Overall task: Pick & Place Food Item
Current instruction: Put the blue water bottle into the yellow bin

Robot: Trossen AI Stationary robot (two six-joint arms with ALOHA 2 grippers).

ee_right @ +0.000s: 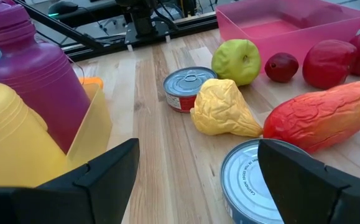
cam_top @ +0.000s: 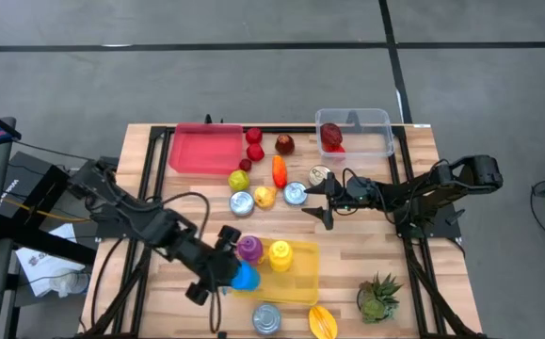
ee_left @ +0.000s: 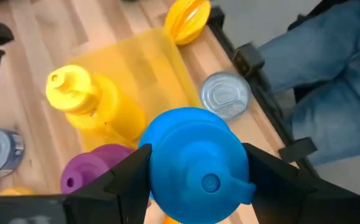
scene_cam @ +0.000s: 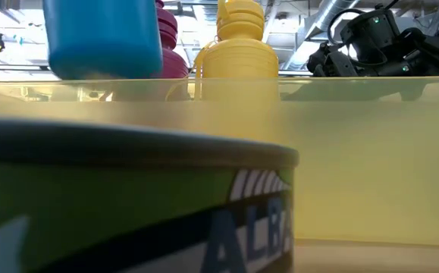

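The left gripper (ee_left: pixel 195 180) pinches a blue plastic bottle (ee_left: pixel 195 158) by its shoulders, holding it over the near-left corner of the shallow translucent yellow tray (cam_top: pixel 300 273) on the wooden surface (cam_top: pixel 404 254). A yellow squeeze bottle (cam_top: pixel 280 255) and a purple bottle (cam_top: pixel 250 249) already stand in that tray. This looks like the placing step; next the bottle wants lowering into free tray floor, clear of its neighbours, before release. The right gripper (cam_top: pixel 324 200) waits spread beside a silver tin can (cam_top: pixel 296 193).

The near can's (scene_cam: pixel 128 205) green label shows the letters "ALB".
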